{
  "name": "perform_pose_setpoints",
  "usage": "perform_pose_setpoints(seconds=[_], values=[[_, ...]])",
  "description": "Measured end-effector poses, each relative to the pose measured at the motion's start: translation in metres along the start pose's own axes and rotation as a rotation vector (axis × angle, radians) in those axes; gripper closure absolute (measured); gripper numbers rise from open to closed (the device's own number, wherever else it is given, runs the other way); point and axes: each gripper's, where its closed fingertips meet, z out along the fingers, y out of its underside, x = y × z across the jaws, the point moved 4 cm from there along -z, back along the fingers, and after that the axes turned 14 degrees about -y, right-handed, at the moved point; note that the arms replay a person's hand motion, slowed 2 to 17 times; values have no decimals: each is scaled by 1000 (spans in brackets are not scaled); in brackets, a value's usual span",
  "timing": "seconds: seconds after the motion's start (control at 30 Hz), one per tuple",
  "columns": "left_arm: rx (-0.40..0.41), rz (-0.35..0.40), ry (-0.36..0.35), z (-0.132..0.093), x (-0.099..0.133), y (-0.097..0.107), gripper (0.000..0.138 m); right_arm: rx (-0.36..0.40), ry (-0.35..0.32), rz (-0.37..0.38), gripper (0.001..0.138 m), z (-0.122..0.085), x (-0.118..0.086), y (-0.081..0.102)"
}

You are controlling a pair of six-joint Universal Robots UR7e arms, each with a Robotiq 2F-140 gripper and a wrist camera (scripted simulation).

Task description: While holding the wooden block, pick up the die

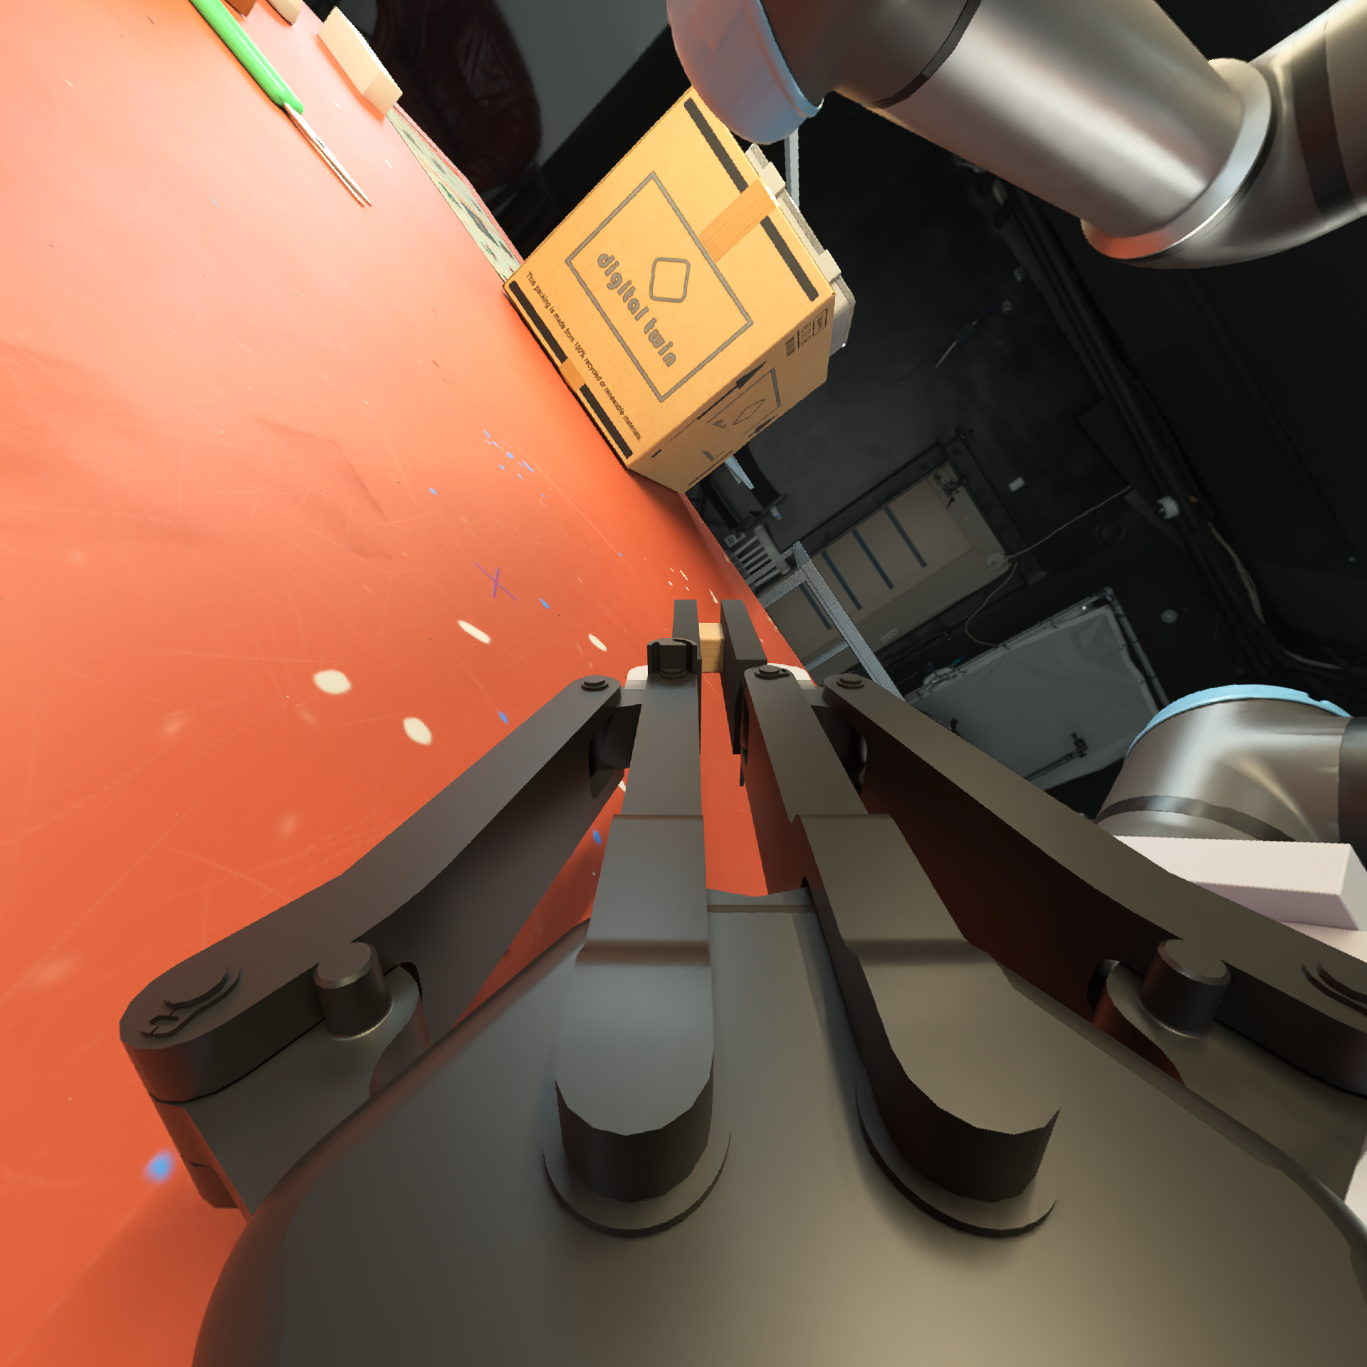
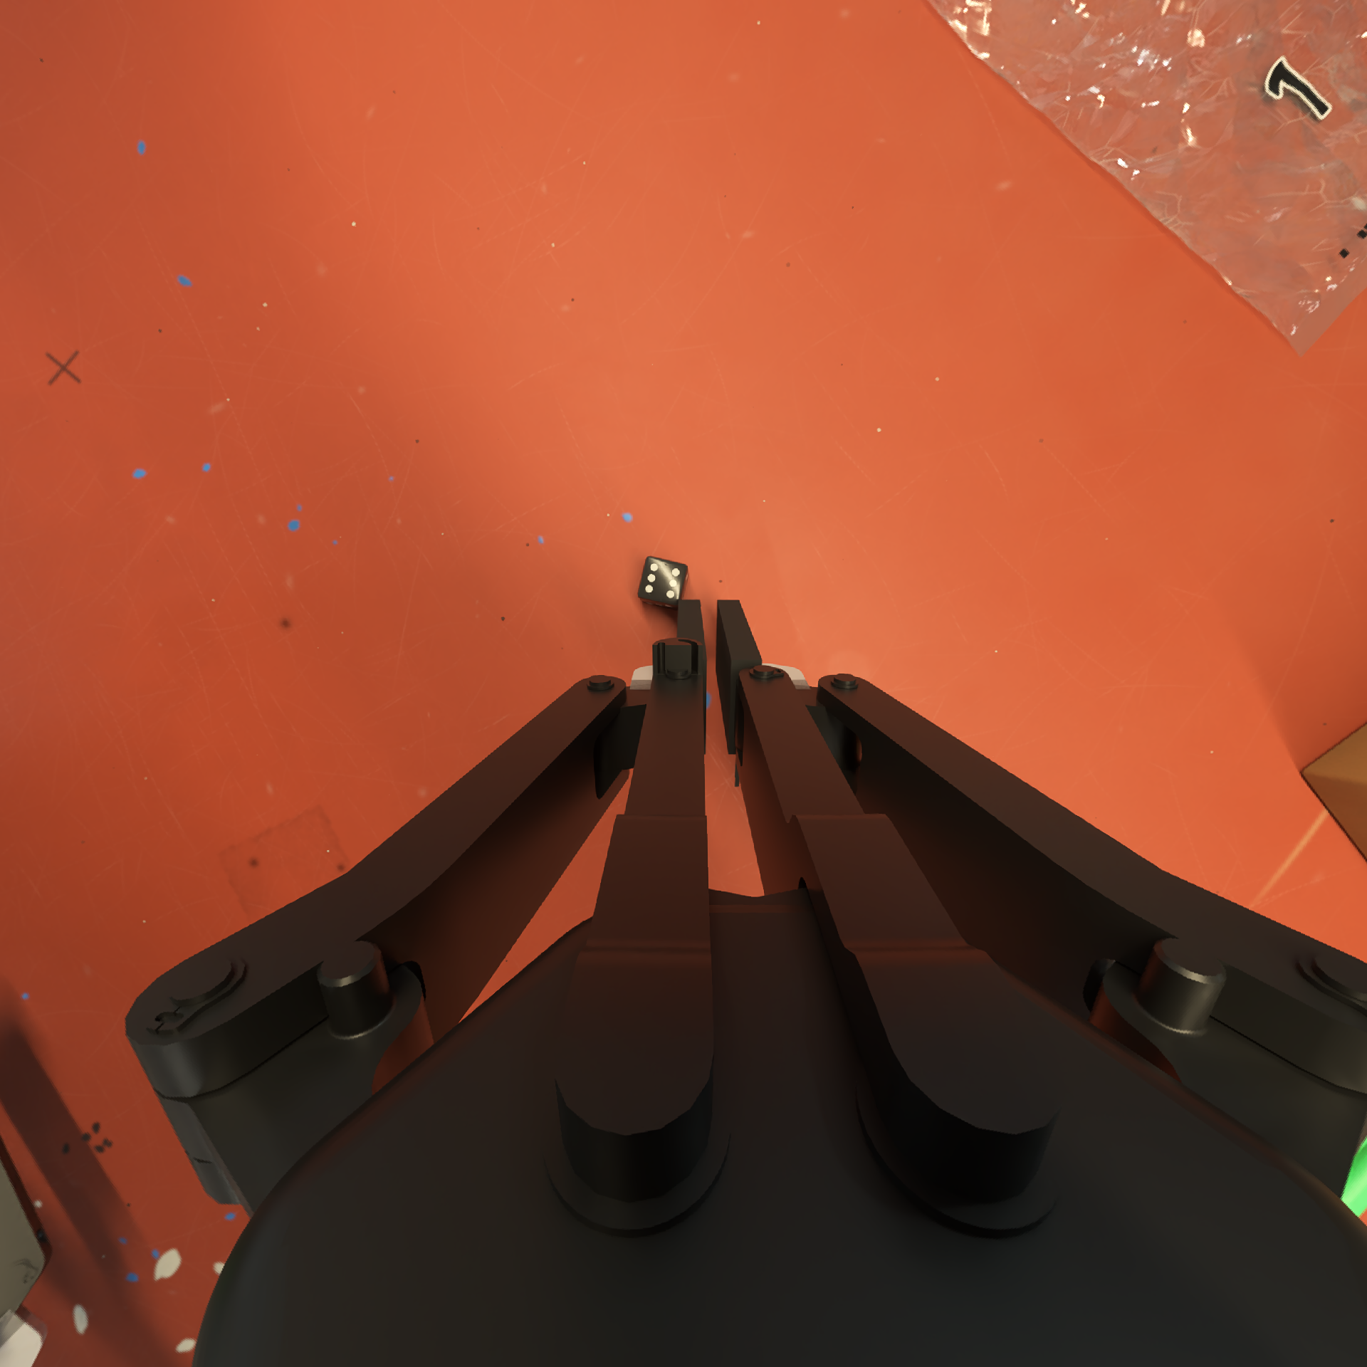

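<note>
In the left wrist view my left gripper (image 1: 710, 618) is shut on a small light wooden block (image 1: 710, 645), held between the fingertips above the orange table (image 1: 222, 444). In the right wrist view a black die (image 2: 662, 581) with white dots lies on the table (image 2: 888, 370). It sits just outside the left fingertip of my right gripper (image 2: 710, 614), touching or nearly touching it. The right gripper's jaws stand close together with only a narrow gap, and nothing is between them.
A cardboard box (image 1: 666, 296) stands at the table edge, with the other arm (image 1: 1035, 96) above it. A green-handled tool (image 1: 251, 52) and a pale block (image 1: 362, 59) lie far off. A clear plastic bag (image 2: 1183, 133) lies at upper right, a brown box corner (image 2: 1339, 799) at right.
</note>
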Motion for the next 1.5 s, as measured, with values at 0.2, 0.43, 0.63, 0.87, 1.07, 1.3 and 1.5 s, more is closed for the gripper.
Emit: perform_pose_setpoints(seconds=[0.2, 0.43, 0.63, 0.87, 1.07, 1.3, 1.5], values=[[2, 0, 0, 0, 0, 0, 130, 4, 18, -24, 136, -3, -1, 0], [2, -1, 2, 0, 0, 0, 130, 20, 24, -48, 138, -9, -3, 2], [5, -5, 6, -1, 0, 0, 130, 36, 21, -68, 138, -16, -6, 5], [9, -9, 10, -1, 0, -1, 130, 41, 24, -88, 138, -23, -8, 11], [10, -9, 11, -1, 0, -1, 130, 37, 27, -100, 138, -28, -8, 18], [8, -7, 10, -1, 0, -1, 130, 29, 24, -109, 138, -32, -7, 24], [8, -7, 10, -1, 0, -1, 130, 30, 10, -115, 138, -34, -6, 28]])
